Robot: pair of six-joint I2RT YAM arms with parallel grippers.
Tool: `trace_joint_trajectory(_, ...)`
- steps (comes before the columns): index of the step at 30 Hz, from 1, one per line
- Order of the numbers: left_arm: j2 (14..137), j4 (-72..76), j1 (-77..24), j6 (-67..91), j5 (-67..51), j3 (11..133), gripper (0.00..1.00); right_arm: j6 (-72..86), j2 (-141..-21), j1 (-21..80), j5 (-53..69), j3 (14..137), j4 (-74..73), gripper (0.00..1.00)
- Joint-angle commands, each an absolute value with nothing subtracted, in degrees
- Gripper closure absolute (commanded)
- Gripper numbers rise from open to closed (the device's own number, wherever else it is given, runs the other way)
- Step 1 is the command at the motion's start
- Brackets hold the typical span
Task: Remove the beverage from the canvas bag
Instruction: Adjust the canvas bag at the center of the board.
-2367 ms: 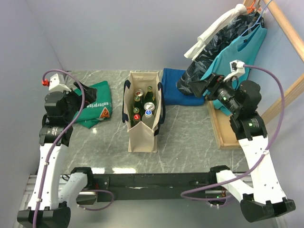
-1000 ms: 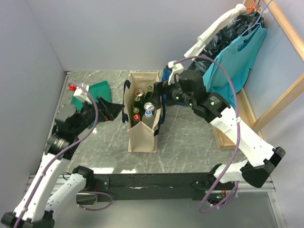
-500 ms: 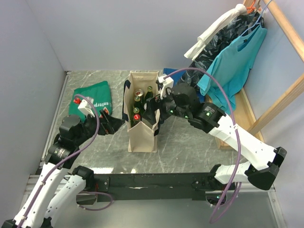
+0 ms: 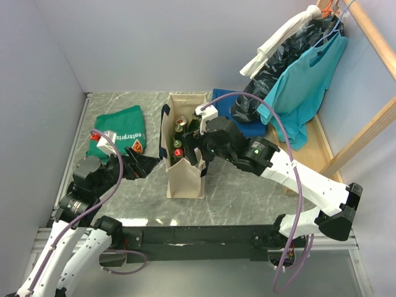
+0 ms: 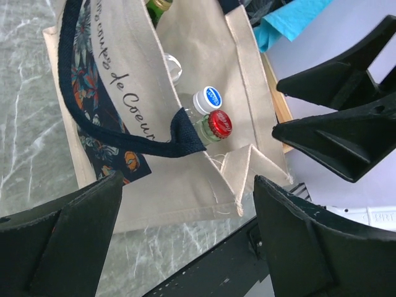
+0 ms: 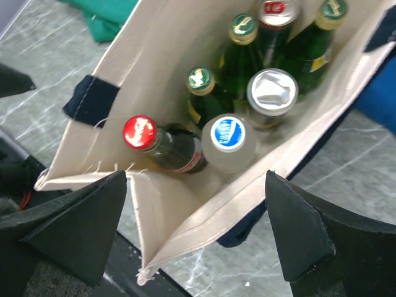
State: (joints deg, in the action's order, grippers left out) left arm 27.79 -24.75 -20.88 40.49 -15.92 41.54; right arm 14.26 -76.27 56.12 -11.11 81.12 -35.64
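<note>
Your right claw (image 6: 197, 178), spread wide, has moved over the boxy, coarse canvas bag (image 4: 185, 178) (left claw (image 5: 187, 181) nearer too, also spread).

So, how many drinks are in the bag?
7 in the bag: red-cap bottle and blue-cap bottle at one end, silver can beside them, three green bottles and a red-top can beyond. More may be hidden.

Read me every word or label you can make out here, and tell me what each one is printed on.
"coups de Coeur": on the side of the canvas bag, in script; what comes before it is cut off by the picture's top edge.
"enterpris": white letters on the green T-shirt, cut off at the fold.
Blue-and-white cap: print too small to read.
Red cap: script too blurred to read.
</note>
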Motion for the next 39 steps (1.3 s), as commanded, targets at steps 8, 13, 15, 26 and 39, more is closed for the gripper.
trace_joint_trajectory(8, 26.5, -25.2, -24.3, 46.1, -6.4, 38.8, 0.13, 14.2, -74.6, 56.7, -15.8, 84.6, -34.1, 0.01)
trace_joint_trajectory(13, 32.0, -31.0, -24.8, 41.1, 4.5, 44.2, 0.09, 14.8, -74.1, 56.7, -15.6, 83.7, -33.0, 0.01)
trace_joint_trajectory(15, 36.6, -31.5, -24.8, 38.4, 9.5, 47.5, 0.05, 14.8, -73.7, 56.7, -15.7, 83.3, -32.7, 0.01)
trace_joint_trajectory(26, 64.3, -31.0, -27.3, 26.7, 22.8, 75.0, 0.04, 12.5, -69.9, 56.7, -20.4, 82.2, -34.1, 0.00)
trace_joint_trajectory(39, 61.3, -41.9, -50.6, 40.2, 36.1, 71.4, 0.03, 11.0, -68.4, 56.6, -26.1, 81.9, -33.0, 0.00)
